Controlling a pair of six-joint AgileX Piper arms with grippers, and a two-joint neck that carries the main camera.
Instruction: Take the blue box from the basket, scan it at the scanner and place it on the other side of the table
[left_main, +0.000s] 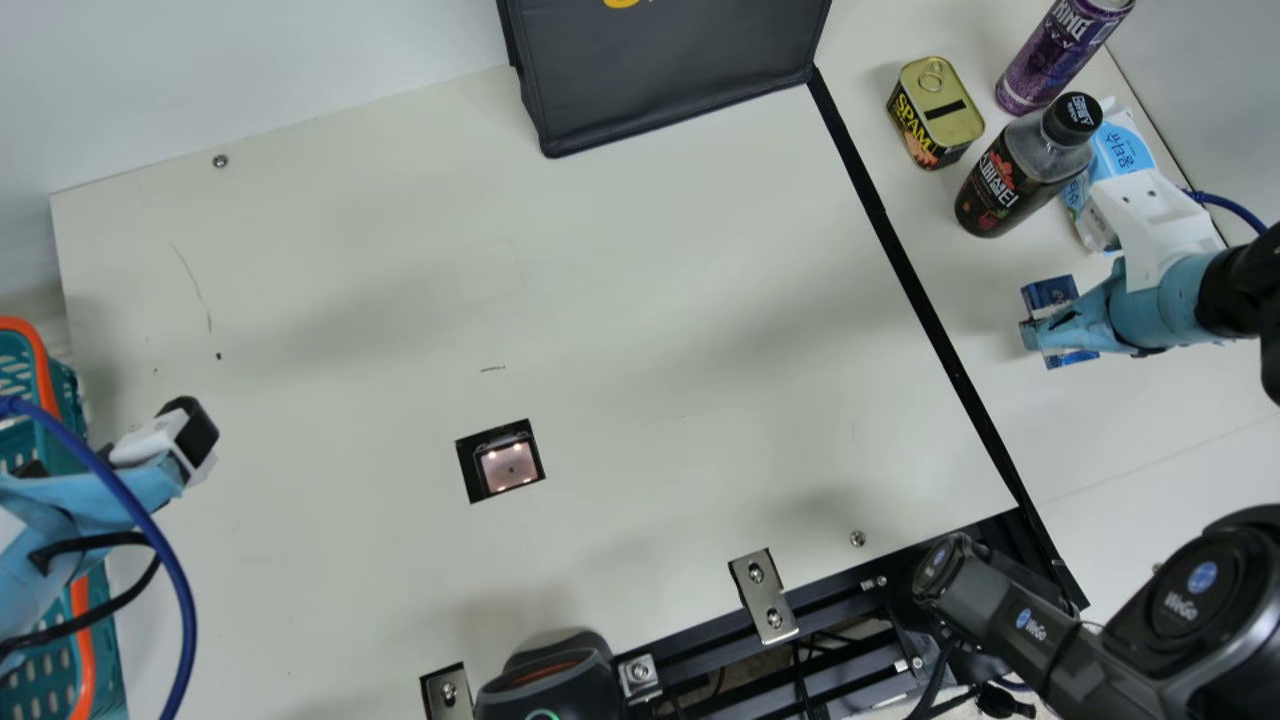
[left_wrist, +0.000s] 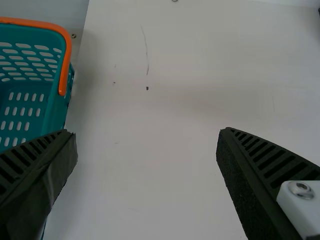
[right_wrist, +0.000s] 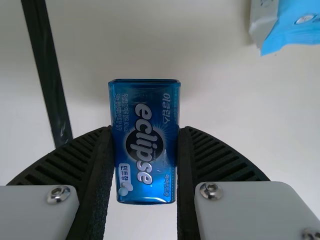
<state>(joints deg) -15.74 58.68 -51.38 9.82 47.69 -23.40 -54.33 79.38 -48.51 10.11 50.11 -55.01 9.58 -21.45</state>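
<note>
Pinches the blue box (right_wrist: 145, 175) in the right tool (right_wrist: 146, 131), closed to box width, across the black strip (left_main: 923, 300) from the scanner (left_main: 510, 466), likely for release there; it is clear of the bench (left_main: 1120, 430). Holds the left tool (left_wrist: 146, 131) wide open, empty, scanner-side of the strip.

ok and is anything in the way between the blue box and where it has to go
Nothing visible. The blue box, held by the right end effector, is past the black strip, with bare table below it; the dark bottle and the blue-and-white pack are off to one side.
</note>
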